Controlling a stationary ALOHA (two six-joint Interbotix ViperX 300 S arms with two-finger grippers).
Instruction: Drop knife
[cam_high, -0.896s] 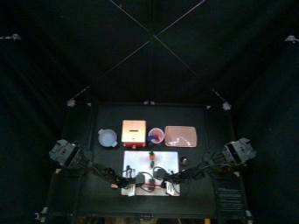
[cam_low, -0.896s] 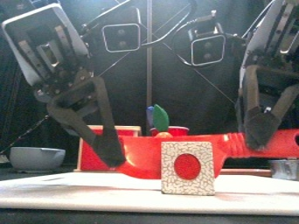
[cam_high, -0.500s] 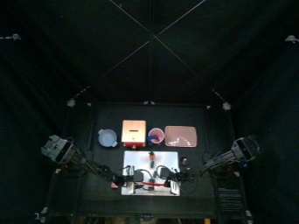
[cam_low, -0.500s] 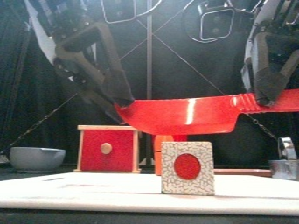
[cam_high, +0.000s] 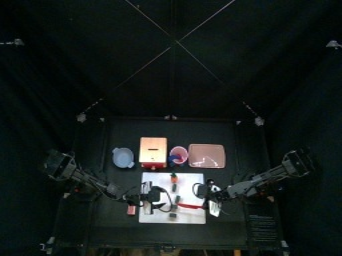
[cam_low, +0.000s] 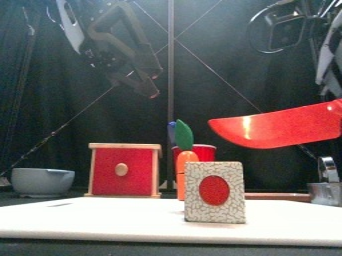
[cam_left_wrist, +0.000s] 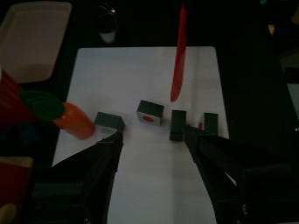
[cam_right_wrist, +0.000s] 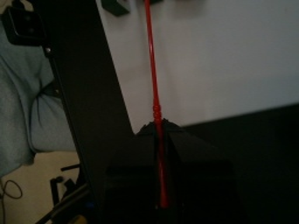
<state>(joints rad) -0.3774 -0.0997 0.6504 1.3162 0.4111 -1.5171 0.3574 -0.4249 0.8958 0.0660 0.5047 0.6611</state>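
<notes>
white board, red box, grey bowl, carrot, pink tray

Your two arms are mostly matte black, built from blocky jointed segments. On the left arm, you can see glossy highlights along the hard edges of the wrist housing, with thin black cables looping above it. The left gripper shows two long, flat black jaws that taper toward their tips. The right arm reads as a slim dark linkage with paler grey joints.

glossy red plastic knife, matt white board
</notes>
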